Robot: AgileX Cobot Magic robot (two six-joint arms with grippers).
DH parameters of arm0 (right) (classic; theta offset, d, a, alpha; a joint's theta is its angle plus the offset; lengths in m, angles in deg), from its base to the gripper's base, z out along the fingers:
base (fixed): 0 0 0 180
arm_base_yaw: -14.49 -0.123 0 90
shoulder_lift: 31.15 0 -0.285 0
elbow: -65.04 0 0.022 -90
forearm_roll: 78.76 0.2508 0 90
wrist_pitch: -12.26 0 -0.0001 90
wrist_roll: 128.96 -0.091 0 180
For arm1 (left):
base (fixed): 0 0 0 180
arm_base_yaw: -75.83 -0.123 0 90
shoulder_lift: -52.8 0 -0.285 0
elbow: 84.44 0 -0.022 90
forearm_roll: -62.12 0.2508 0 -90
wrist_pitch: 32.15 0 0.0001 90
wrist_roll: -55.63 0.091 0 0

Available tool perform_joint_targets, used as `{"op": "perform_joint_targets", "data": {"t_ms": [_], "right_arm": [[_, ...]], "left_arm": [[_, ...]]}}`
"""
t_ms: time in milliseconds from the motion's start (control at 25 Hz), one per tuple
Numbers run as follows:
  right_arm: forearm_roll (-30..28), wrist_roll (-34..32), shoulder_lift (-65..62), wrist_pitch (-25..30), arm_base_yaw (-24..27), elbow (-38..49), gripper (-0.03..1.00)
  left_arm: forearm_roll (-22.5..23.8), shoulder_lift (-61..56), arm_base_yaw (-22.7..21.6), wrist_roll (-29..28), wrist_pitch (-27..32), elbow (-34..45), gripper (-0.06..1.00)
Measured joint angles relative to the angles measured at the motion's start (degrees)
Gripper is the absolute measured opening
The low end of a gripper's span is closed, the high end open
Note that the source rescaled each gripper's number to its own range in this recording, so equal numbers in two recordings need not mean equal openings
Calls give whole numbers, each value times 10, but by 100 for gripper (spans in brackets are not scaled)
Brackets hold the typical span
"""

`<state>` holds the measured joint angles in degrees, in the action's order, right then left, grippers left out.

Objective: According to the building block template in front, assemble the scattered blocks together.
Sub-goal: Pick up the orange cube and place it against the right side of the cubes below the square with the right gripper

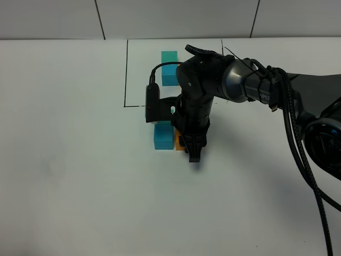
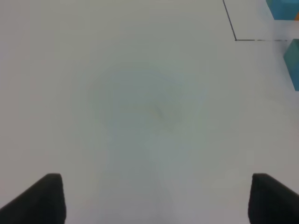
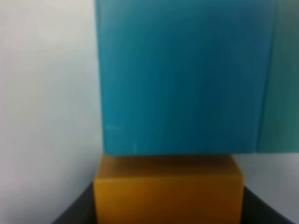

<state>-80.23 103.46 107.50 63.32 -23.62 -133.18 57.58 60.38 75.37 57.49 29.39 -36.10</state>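
Observation:
The building block template (image 1: 170,66) lies at the back inside a thin black frame; its teal-green and blue cubes show, and my right arm hides the rest. Of the scattered blocks, the blue one (image 1: 162,136) sits just in front of the frame with the orange one (image 1: 179,142) just off its right side. My right gripper (image 1: 193,153) points down, shut, with its tips at the orange block's right side. The right wrist view shows the orange block (image 3: 168,191) close to the blue block (image 3: 182,74), with a teal-green block (image 3: 286,79) beside it. My left gripper (image 2: 156,200) hovers open over bare table.
The white table (image 1: 64,160) stretches to the left and front. The right arm's black body and cables (image 1: 298,138) cross the right side. A corner of the black frame (image 2: 236,39) and the edges of blue cubes (image 2: 293,65) show in the left wrist view.

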Motion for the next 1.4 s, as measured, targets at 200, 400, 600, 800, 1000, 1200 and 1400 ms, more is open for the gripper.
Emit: {"op": "perform_joint_targets", "data": {"t_ms": [200, 400, 600, 800, 1000, 1200, 1400], "right_arm": [[3, 0, 0, -12, 0, 0, 3], [3, 0, 0, -12, 0, 0, 3], [-2, 2, 3, -12, -5, -1, 3], [-7, 5, 4, -12, -9, -2, 3], [-7, 6, 4, -12, -10, -2, 3], [-7, 6, 4, -12, -10, -2, 3], [-6, 6, 4, -12, -10, -2, 3]], "left_arm": [[0, 0, 0, 0, 0, 0, 67], [0, 0, 0, 0, 0, 0, 67], [0, 0, 0, 0, 0, 0, 67], [0, 0, 0, 0, 0, 0, 67], [0, 0, 0, 0, 0, 0, 67], [0, 0, 0, 0, 0, 0, 67], [0, 0, 0, 0, 0, 0, 67]]}}
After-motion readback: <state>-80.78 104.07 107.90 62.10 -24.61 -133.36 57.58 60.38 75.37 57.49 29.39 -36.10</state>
